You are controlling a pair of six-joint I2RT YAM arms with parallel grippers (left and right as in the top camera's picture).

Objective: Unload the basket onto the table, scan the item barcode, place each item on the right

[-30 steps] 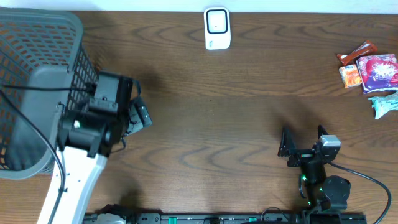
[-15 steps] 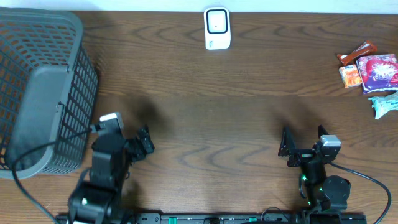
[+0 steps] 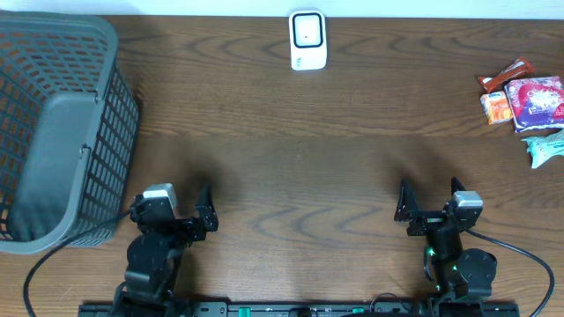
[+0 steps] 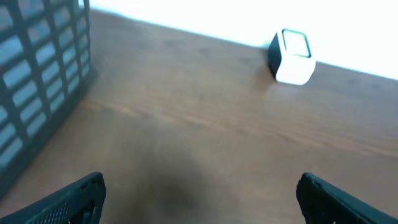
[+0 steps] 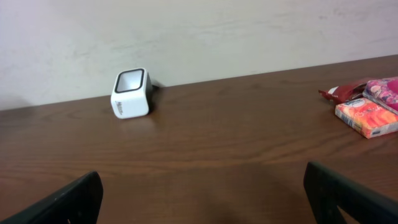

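Found the left gripper [image 3: 174, 211] spread wide above the brown wooden table [image 3: 300, 167], holding nothing. Saw the small white box-shaped scanner [image 3: 307, 40] at the far edge. Found the right gripper [image 3: 429, 204] equally wide, empty. Saw the colourful snack packets [image 3: 527, 99] far right, untouched.

One grey basket [image 3: 53, 132], left edge of desk. One white scanner [image 3: 307, 40], far edge. Four snack packets [image 3: 535, 99], right edge.

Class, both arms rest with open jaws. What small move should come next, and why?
Probably reach the right gripper toward the snack packets at far right: its jaws stand open and empty, the packets lie on its side, and nothing is at the scanner yet.
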